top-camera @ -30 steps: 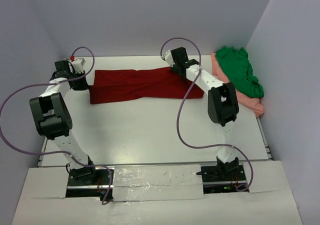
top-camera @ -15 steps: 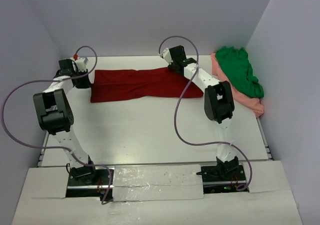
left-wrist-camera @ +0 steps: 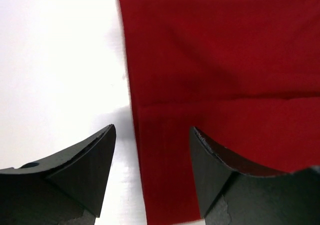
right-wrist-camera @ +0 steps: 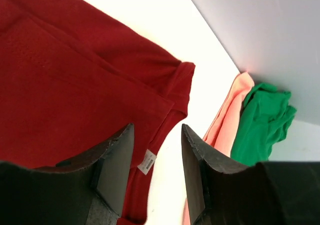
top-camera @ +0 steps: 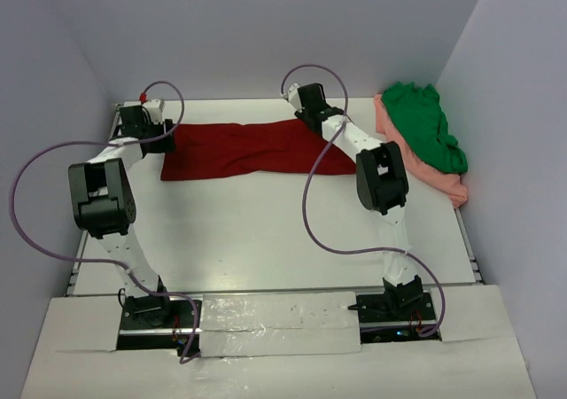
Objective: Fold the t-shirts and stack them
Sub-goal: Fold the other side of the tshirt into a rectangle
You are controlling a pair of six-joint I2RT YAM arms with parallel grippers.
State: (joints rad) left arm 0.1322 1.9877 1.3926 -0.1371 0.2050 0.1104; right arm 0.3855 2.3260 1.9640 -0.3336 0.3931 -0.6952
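Dark red t-shirt [top-camera: 248, 149] lies at the far side, left gripper [left-wrist-camera: 151, 131] and right gripper [right-wrist-camera: 157, 128] over its ends, both gaping and empty; only the right wrist view shows its pale label [right-wrist-camera: 146, 163].

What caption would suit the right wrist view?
Open right fingers frame the neck label on the red shirt, with the pink shirt and green shirt heaped beyond by the wall.

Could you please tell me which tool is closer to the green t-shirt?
Right. The right tool is open above the dark red t-shirt's label end, the end toward the green t-shirt; the left tool is open at that shirt's opposite edge.
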